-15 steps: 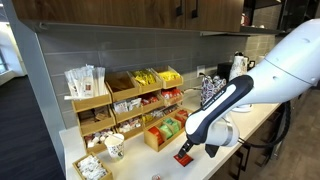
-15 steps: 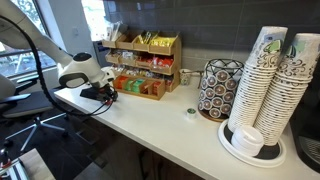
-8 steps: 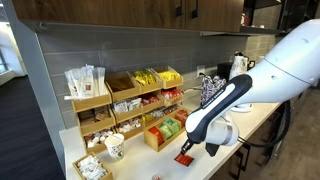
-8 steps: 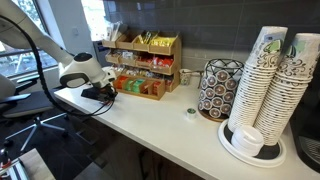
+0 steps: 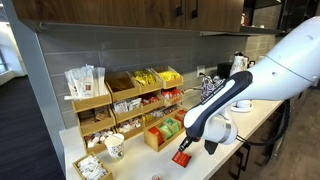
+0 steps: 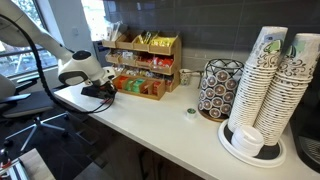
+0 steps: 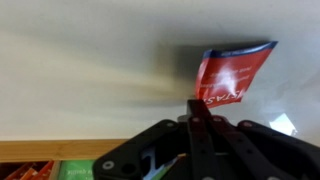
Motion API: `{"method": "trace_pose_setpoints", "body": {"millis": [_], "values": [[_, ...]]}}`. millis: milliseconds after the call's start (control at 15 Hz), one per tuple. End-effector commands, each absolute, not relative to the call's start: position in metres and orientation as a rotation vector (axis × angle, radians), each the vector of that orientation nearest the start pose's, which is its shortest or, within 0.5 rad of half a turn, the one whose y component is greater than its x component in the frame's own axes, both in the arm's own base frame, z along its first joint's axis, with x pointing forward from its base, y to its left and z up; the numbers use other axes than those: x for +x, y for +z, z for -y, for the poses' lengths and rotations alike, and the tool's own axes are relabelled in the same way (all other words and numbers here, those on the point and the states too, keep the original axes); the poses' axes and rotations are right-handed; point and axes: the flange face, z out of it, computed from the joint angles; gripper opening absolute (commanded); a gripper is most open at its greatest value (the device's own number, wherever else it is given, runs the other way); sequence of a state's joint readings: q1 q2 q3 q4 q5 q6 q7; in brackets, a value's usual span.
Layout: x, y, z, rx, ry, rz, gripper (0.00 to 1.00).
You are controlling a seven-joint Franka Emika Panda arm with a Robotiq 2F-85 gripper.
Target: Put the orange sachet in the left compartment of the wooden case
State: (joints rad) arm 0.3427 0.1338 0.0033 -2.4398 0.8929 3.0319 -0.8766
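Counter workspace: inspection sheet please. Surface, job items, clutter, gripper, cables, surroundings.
Surface: counter, white and smooth.
Job's things: orange sachet, pinched at one edge; wooden case close by, packets inside.
Clutter: packet rack, paper cup, cup stacks, patterned holder.
Grippers: gripper shut on the sachet, low over the counter.
Cables: black one along the robot arm.
Surroundings: wood cabinets overhead, office chair.
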Motion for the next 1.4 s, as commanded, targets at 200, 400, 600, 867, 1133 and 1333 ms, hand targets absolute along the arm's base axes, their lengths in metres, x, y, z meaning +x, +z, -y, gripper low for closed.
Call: {"method": "trace_pose_setpoints", "body": {"millis": [200,400,600,867,1133,1333], "values": [[0.503,0.348,-0.131,-2.661,-0.942,0.535,0.0],[0.506,0.367,-0.131,-2.585,-1.044,0.573,0.0],[0.505,0.369,-0.127,-2.551,-1.091,0.616,0.0],[0.505,0.364,-0.127,-2.589,-1.078,0.631,0.01],[0.505,0.362,-0.126,-2.591,-1.075,0.635,0.01],[0.508,0.366,-0.126,-2.563,-1.089,0.626,0.0]]}}
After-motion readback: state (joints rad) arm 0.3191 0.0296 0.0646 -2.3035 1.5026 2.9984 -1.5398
